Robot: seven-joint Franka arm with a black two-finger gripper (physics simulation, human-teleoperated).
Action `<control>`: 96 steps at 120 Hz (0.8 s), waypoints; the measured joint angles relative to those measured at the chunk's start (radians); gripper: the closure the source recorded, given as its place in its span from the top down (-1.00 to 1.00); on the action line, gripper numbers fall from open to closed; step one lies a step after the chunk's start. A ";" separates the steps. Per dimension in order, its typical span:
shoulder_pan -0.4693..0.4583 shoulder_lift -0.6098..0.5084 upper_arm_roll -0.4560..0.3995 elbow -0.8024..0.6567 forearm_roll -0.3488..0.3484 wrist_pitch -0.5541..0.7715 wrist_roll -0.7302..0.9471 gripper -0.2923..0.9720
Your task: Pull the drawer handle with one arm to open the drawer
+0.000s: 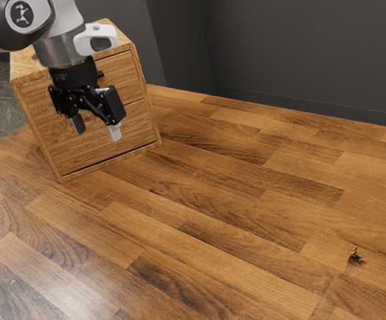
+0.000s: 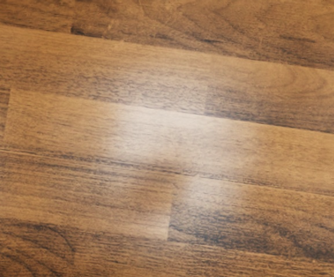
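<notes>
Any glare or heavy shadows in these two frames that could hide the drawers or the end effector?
Exterior view: soft, even light on the table; the drawer cabinet throws only a thin shadow along its base; the wall behind is dark; the black end effector stands out against the pale drawer fronts. Wrist view: a pale sheen washes out the wood grain mid-frame; no hard shadows.

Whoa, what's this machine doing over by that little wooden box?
A robot arm holds its gripper in front of a small wooden chest of drawers, which sits on a wood-plank table. The gripper is open and grips nothing. The drawers look shut, so no pulling has begun. A small dark speck lies far off toward the exterior view's right.
</notes>
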 joint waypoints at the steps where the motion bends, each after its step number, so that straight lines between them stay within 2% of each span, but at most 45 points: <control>1: -0.009 0.000 0.001 0.000 0.000 0.003 -0.001 0.54; 16: -0.117 -0.002 0.004 0.000 0.002 0.031 -0.007 0.54; 34: -0.170 -0.026 -0.002 0.001 0.008 0.032 0.018 0.54; 41: -0.035 -0.048 -0.155 -0.002 0.024 0.067 0.077 0.54; 47: 0.201 -0.101 -0.382 -0.045 0.065 0.125 0.140 0.53; 51: 0.377 -0.148 -0.501 -0.094 0.099 0.176 0.179 0.53; 56: 0.563 -0.178 -0.579 -0.136 0.130 0.238 0.225 0.53; 60: 0.645 -0.166 -0.610 -0.154 0.150 0.279 0.259 0.53; 69: 0.718 -0.116 -0.645 -0.177 0.248 0.375 0.328 0.54; 80: 0.730 -0.055 -0.662 -0.189 0.390 0.500 0.388 0.54; 96: 0.730 0.017 -0.662 -0.190 0.483 0.638 0.455 0.54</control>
